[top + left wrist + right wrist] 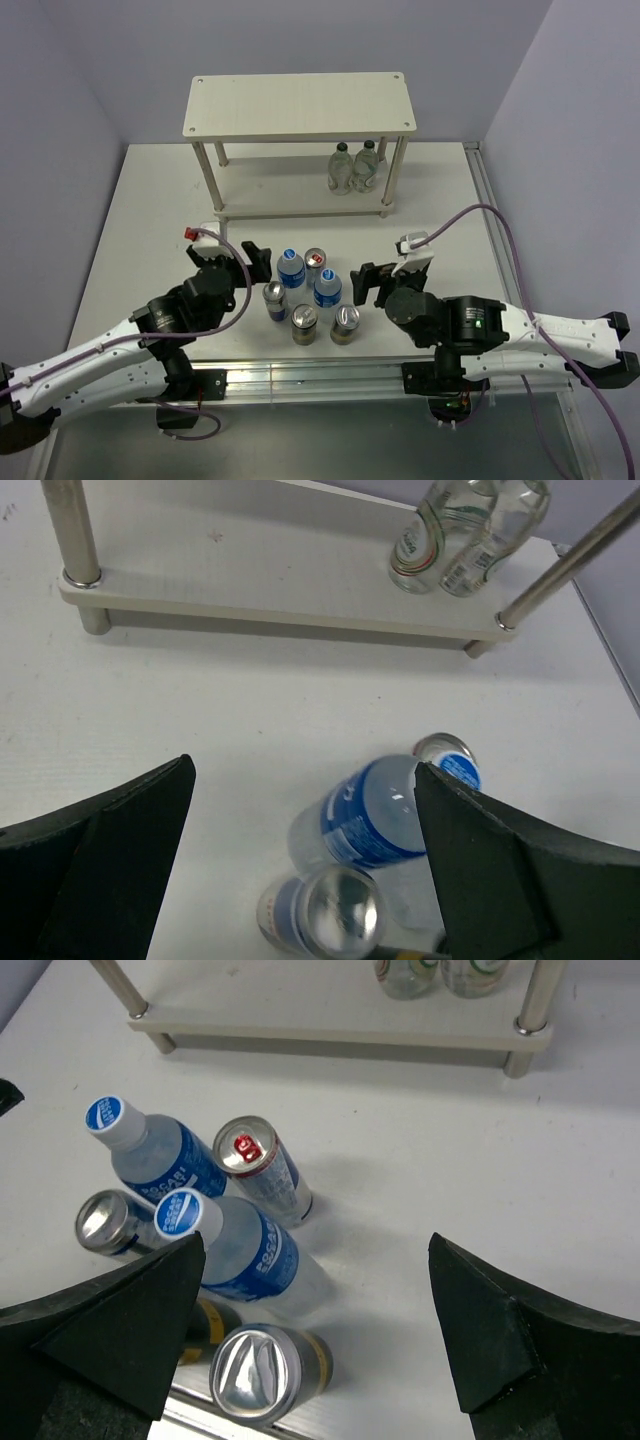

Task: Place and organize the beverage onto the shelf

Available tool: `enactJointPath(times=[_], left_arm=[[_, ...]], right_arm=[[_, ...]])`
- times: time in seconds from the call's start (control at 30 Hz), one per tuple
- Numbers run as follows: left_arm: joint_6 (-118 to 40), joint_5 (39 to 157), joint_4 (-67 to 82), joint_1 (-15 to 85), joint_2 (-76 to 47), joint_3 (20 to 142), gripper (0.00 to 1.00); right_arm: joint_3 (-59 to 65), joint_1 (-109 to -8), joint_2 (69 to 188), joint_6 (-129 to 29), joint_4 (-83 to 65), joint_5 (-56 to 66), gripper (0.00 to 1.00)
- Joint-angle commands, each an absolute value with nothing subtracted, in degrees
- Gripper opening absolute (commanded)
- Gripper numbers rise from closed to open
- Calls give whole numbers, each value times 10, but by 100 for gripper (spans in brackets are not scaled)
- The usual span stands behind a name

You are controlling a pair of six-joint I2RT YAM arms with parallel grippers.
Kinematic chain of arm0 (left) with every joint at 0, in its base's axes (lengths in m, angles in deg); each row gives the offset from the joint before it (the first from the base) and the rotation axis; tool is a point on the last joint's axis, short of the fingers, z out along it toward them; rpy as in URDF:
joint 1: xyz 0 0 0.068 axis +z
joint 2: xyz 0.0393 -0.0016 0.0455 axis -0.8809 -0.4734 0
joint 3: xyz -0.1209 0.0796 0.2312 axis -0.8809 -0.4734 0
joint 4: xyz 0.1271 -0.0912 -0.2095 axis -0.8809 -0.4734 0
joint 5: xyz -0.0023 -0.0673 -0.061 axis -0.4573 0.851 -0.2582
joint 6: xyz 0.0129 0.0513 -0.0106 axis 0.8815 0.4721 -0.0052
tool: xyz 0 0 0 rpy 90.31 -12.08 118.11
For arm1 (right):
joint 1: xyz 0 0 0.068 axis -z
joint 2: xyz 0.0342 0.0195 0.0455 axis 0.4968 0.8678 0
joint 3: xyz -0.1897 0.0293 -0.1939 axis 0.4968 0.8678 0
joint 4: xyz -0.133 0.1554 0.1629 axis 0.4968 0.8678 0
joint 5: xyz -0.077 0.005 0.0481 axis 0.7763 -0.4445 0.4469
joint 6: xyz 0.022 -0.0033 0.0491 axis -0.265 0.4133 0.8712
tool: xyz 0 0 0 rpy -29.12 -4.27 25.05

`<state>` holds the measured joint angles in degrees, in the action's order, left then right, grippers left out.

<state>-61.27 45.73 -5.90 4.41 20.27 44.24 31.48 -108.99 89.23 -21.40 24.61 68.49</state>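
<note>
Drinks [327,290] clustered between left gripper [257,260] and right gripper [367,283].
Both sets of jaws spread wide, holding and touching nothing.

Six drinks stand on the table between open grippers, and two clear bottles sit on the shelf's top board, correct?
No: the two clear bottles stand on the lower board of the shelf, per the top external view. Rest is right.

Matt shelf [300,100], shiny metal legs [70,530], glossy cans [258,1372], clr plastic bottles [245,1250]
</note>
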Motion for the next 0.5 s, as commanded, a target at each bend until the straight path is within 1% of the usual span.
enactJointPath(times=[0.0, 0.07, 0.1, 0.17, 0.23, 0.27, 0.3, 0.37, 0.4, 0.47], left_arm=[[-674, 345, -151, -50, 184, 496, 98], [-711, 298, -184, -95, 170, 523, 98], [-726, 285, -214, -136, 153, 533, 99], [-768, 258, -246, -174, 134, 563, 99], [-823, 248, -303, -223, 104, 581, 99], [-844, 238, -319, -238, 94, 592, 99], [-866, 234, -341, -273, 76, 596, 99], [-955, 225, -414, -309, 55, 609, 99], [-985, 219, -437, -346, 35, 611, 99], [-1074, 218, -507, -379, 15, 626, 99]], right_arm=[[319, -1118, 873, -103, 315, 742, 100], [333, -1138, 869, -84, 321, 729, 100], [336, -1145, 871, -58, 332, 727, 100], [340, -1175, 883, -34, 346, 727, 100], [335, -1207, 899, 31, 396, 751, 100], [325, -1241, 917, 96, 424, 760, 100], [318, -1257, 929, 129, 481, 777, 100], [305, -1290, 951, 225, 541, 787, 100], [303, -1297, 957, 246, 582, 794, 100], [302, -1308, 962, 286, 608, 797, 100]])
